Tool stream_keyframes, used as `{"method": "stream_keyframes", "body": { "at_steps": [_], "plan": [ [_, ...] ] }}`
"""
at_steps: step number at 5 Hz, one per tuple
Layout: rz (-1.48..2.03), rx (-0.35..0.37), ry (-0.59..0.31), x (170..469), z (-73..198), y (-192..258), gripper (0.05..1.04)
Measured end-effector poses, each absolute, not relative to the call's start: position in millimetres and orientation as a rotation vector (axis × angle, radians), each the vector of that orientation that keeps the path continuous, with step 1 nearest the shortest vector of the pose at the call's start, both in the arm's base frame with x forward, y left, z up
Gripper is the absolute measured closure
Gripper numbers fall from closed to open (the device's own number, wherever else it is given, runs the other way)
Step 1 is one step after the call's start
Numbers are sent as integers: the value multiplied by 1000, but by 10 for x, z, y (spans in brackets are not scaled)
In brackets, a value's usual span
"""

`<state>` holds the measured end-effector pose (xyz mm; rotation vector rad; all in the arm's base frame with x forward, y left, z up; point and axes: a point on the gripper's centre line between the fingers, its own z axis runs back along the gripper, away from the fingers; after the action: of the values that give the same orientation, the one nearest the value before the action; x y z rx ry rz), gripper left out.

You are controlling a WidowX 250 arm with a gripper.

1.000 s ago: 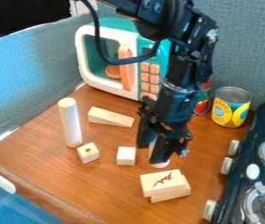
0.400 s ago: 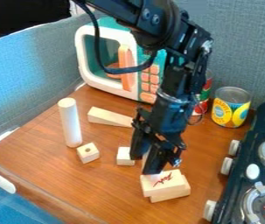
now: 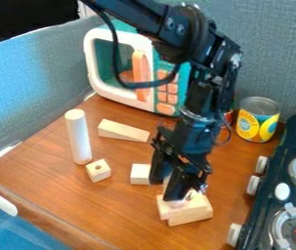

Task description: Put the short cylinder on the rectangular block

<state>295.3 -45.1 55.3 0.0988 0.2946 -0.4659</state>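
gripper (image 3: 164,190): closed on short cylinder (image 3: 166,182), held between its fingers | rectangular block (image 3: 192,209): just below gripper, stacked offset on lower block (image 3: 191,220) | risk: cylinder could be toppled by near-edge release; offset stack could be shifted by downward pressure

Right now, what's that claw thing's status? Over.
Gripper closed on short cylinder. Over rectangular block. Small block close by, probably no obstacle.
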Motion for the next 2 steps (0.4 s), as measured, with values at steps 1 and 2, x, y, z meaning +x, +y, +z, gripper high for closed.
{"method": "stream_keyframes", "body": {
  "at_steps": [1, 2],
  "plan": [
    [-469, 121, 289, 3024, 500, -486, 573],
    [-475, 150, 280, 3097, 480, -523, 574]
  ]
}}
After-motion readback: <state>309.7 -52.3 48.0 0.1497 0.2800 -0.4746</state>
